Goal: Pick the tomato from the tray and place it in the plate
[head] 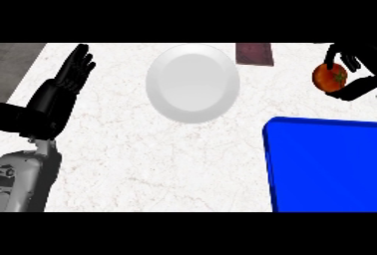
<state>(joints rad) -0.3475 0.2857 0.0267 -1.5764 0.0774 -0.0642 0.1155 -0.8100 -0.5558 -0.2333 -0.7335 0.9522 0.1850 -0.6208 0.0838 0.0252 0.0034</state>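
**Position of items.** The tomato [329, 78] is found at 2 o'clock in the view, pinched between the curled fingers and thumb of the right robot hand [358, 88]. It is held beyond the far edge of the blue tray [324, 164], which lies at 4 o'clock. Its height above the tabletop [147, 159] cannot be told. The white plate [193, 82] is noted at 12 o'clock, bare, well apart from the tomato. A dark reddish flat item [255, 54] is seen at 1 o'clock, between the two. The left robot hand [74, 69] is rested at 10 o'clock, fingers straight and spread.

**Step in hand.** The pick is judged complete; the carry to the plate is under way.

**Next move.** Travel towards 9 o'clock is called for until the tomato is over the plate's middle, then lowering and release.
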